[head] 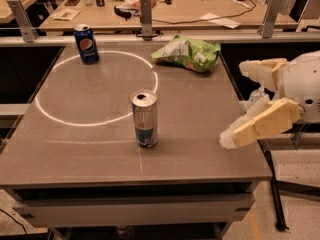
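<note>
A silver and blue slim can (pixel 144 118) stands upright near the middle of the grey table (pixel 90 154). My gripper (pixel 241 104) comes in from the right, over the table's right edge. Its two cream fingers (pixel 257 126) are spread wide apart, so it is open and holds nothing. The slim can is the nearest thing, well to the gripper's left. A blue Pepsi can (pixel 86 44) stands at the far left. A green chip bag (pixel 189 53) lies at the far right of the table, beyond the gripper.
A bright ring of light (pixel 95 86) marks the tabletop around its left half. Behind the table runs a wooden bench (pixel 175 9) with posts, cables and papers. Dark gaps drop off on both sides of the table.
</note>
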Controlling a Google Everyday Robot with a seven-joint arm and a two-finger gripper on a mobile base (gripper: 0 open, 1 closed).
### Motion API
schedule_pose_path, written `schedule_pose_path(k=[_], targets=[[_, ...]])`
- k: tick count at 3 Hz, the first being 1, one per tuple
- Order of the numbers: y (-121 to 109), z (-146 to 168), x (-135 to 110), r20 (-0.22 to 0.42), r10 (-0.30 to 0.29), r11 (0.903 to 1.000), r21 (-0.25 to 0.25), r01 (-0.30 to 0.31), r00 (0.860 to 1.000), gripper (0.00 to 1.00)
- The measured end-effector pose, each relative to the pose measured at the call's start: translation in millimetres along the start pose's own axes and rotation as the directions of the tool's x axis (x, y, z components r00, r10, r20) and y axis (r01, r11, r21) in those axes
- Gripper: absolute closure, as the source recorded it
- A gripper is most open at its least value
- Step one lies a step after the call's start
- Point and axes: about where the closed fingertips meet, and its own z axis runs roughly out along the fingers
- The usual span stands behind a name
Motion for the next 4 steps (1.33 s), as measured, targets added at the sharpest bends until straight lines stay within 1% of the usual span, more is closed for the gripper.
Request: schedule_pose_path(k=[1, 2, 3, 4], targets=[[4, 5, 2, 0.012, 0.043, 0.9981, 0.045, -0.043, 0.999, 0.00], [18, 32, 10, 0.066, 0.092, 0.9915, 0.086, -0.097, 0.994, 0.00], [27, 69, 21, 0.121, 0.115, 0.9902, 0.066, -0.123, 0.986, 0.00], [31, 107, 38, 0.142, 0.129, 0.9909, 0.018, -0.133, 0.981, 0.00]])
